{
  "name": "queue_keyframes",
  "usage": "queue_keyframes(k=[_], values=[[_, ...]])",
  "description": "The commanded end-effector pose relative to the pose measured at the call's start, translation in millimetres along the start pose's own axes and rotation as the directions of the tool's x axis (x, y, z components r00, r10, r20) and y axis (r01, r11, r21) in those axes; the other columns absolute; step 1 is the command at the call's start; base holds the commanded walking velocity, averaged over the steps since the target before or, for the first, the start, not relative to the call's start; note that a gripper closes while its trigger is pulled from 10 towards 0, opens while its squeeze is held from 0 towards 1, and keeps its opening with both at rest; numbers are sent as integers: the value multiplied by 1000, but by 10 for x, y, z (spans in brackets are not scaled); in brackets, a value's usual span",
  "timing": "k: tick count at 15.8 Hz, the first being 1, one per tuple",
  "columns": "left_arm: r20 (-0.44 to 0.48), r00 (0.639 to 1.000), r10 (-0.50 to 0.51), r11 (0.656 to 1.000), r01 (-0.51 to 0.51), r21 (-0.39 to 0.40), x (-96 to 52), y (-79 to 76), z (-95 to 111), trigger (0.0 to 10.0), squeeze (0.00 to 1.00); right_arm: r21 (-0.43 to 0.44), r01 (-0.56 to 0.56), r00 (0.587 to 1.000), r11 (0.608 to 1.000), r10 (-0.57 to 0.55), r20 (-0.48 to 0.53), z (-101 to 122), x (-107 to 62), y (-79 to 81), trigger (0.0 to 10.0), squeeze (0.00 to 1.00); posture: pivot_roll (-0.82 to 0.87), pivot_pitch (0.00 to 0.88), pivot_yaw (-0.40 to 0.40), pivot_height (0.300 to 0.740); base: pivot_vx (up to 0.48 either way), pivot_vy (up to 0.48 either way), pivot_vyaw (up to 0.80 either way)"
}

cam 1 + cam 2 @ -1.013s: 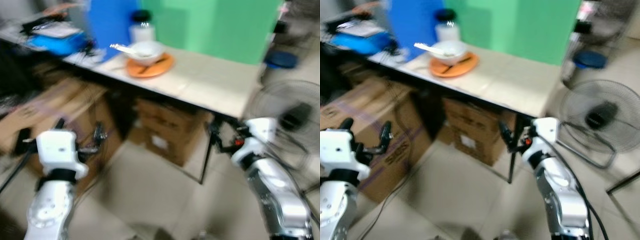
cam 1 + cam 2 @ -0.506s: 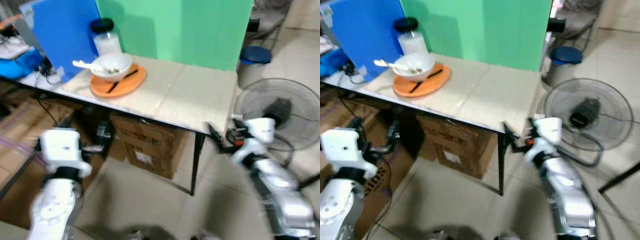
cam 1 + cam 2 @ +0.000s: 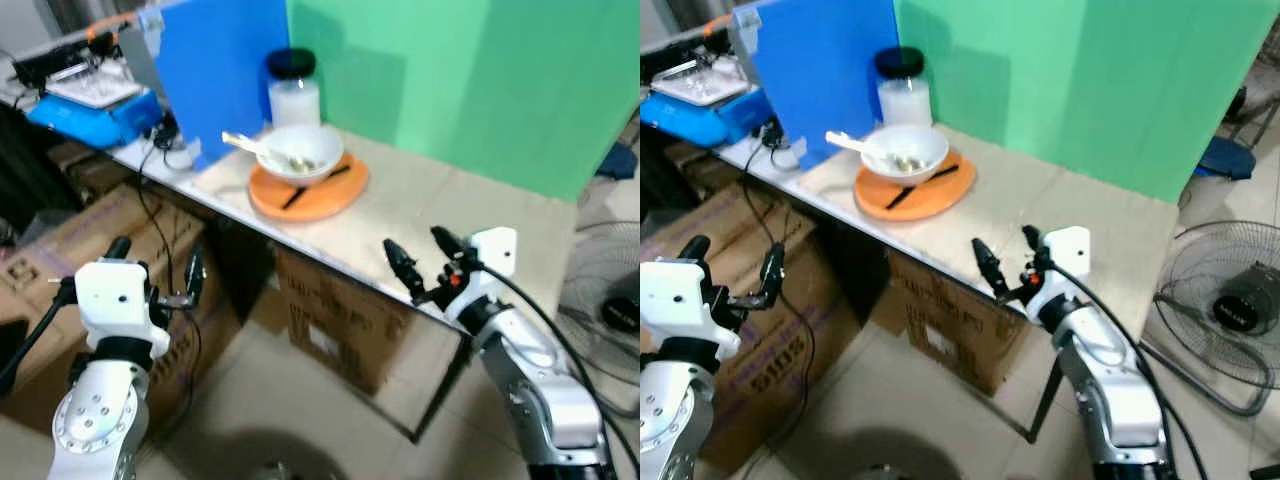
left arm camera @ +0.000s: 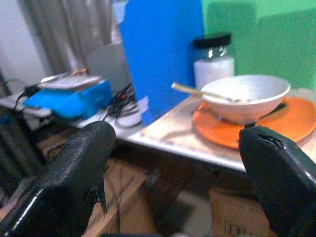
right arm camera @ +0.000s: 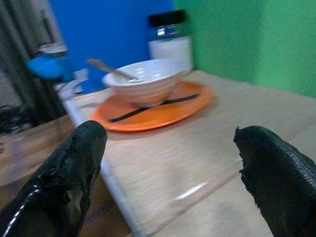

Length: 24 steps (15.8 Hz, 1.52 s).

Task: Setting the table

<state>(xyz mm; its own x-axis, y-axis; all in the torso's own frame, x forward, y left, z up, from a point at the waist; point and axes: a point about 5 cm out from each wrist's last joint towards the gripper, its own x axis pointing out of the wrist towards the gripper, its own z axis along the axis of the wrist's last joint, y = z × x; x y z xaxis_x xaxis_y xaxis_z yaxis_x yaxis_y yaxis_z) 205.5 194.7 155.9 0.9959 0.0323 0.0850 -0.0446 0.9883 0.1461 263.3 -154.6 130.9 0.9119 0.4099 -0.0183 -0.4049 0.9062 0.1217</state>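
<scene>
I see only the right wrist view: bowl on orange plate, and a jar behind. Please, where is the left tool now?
Observer: The left tool is open, below table height, in front of the cardboard boxes.
Operator: What lies beyond the blue board?
Observer: A blue device with cables, at the table's far left end.
Operator: Anything on the floor at my right?
Observer: A floor fan stands there, past the table's right end.

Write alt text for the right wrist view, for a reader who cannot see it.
A white bowl holding a spoon sits on an orange plate on a beige table, framed by the right gripper's open black fingers. A black-lidded jar stands behind, before blue and green panels.
</scene>
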Motion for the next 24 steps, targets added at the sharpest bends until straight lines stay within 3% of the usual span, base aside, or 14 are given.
queue_keyframes(k=[1, 8, 14, 24], values=[[13, 1000, -17, 1000, 18, -4, 1, -31, 26, 10000, 0, 1, 26, 1000, 1000, -26, 5, 17, -27, -62, 10000, 0, -30, 67, 88, 740, 345, 0, 0], [18, 1000, -18, 1000, 18, 1, -4, -28, 47, 10000, 0, -7, 2, 1000, 1000, -2, 8, 43, 12, -42, 10000, 0, -23, 72, 79, 740, 350, 0, 0], [-20, 999, -43, 999, 42, -17, -9, -59, 28, 10000, 0, 40, 38, 999, 998, -38, -1, 28, -5, -81, 10000, 0, -21, 74, 79, 740, 227, 0, -85], [-11, 999, -45, 999, 45, 3, 29, -48, 48, 10000, 0, 71, 65, 998, 995, -65, -4, 4, -77, -62, 10000, 0, -28, 75, 90, 740, 0, 461, -160]])
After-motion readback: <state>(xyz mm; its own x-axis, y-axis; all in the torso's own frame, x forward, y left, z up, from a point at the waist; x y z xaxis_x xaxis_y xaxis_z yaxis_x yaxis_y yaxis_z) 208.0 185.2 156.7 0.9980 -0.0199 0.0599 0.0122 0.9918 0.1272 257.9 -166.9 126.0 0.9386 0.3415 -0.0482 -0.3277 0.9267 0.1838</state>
